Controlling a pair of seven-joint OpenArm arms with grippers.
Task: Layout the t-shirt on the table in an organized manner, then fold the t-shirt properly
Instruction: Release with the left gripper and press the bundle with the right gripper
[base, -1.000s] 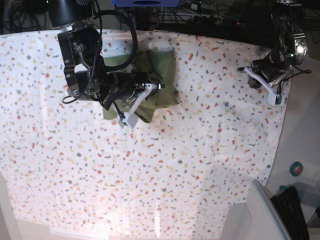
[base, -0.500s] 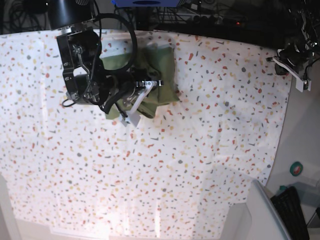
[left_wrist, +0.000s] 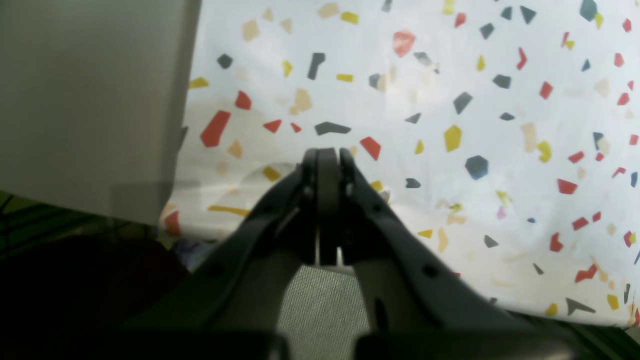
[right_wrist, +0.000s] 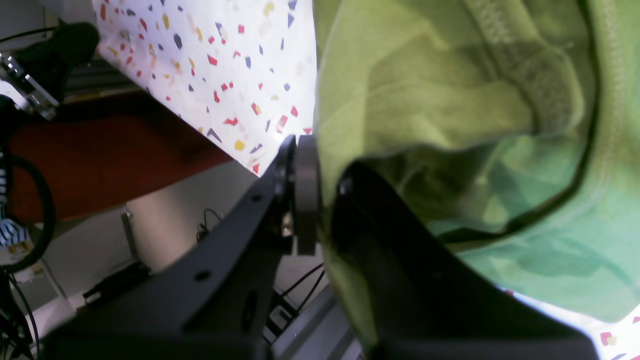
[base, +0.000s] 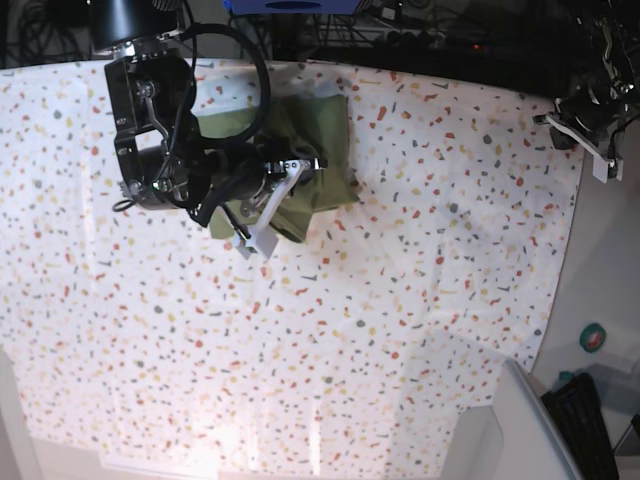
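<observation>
While the t-shirt (base: 305, 165) sits bunched at about eleven o'clock on the table (base: 400, 330), near its far edge, the right gripper (base: 275, 205) pinches a fold of green cloth between its pads. Item two: left gripper (base: 590, 130), pressed together on nothing, parked off the table's edge at two o'clock. Recommended handling: draw the pinched fold slowly toward six o'clock, keeping the cloth low so layers spread instead of dragging as a lump.

right arm (base: 155, 130): black housing, looped black cable at 12 o'clock, silver screws. right gripper (base: 283, 195): white fingers (base: 262, 232) outside, matte black inside with round holes. left gripper (base: 590, 140): white, black-jointed.
</observation>
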